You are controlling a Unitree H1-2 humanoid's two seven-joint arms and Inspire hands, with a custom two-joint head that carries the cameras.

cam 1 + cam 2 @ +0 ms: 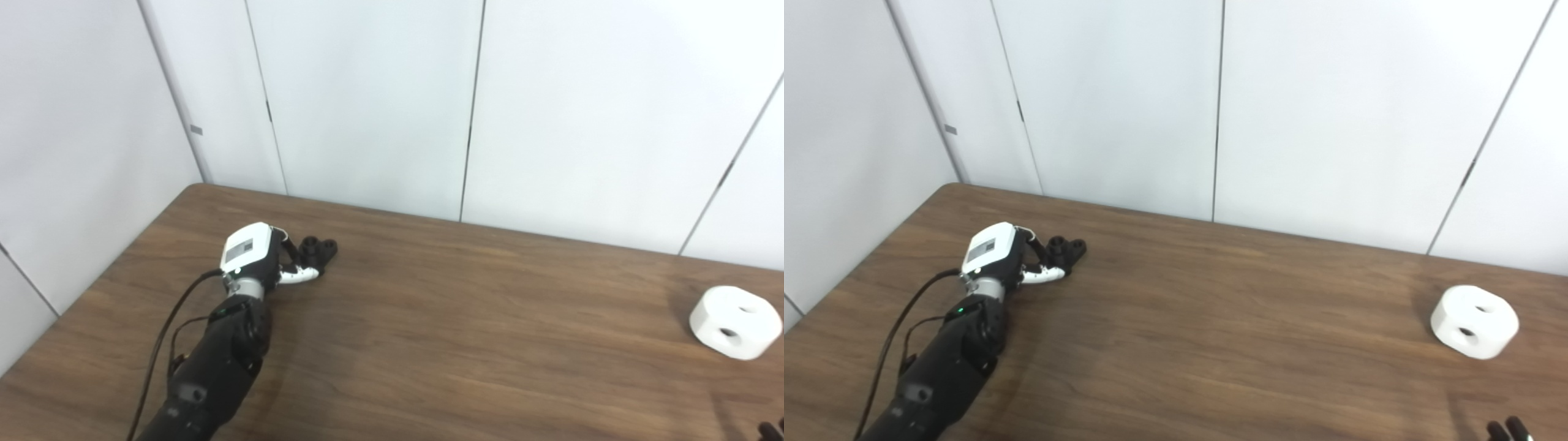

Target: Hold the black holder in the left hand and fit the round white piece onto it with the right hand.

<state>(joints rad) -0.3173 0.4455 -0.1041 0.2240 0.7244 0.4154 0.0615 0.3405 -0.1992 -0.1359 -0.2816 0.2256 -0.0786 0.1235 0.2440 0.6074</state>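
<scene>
The black holder (320, 250), with two round holes on top, rests on the brown table (465, 318) at the far left. My left hand (264, 257) is right against its near-left end, the white thumb lying along its base and dark fingers reaching over it. The hand's back hides how far the fingers close. The round white piece (736, 321), a thick disc with two holes, lies on the table at the far right, untouched. Only the dark fingertips (1507, 430) of my right hand peek in at the bottom right corner, well short of the white piece.
White wall panels (367, 104) stand close behind the table's far edge and along its left side. A black cable (160, 343) runs along my left forearm. The wide stretch of tabletop between holder and white piece holds nothing.
</scene>
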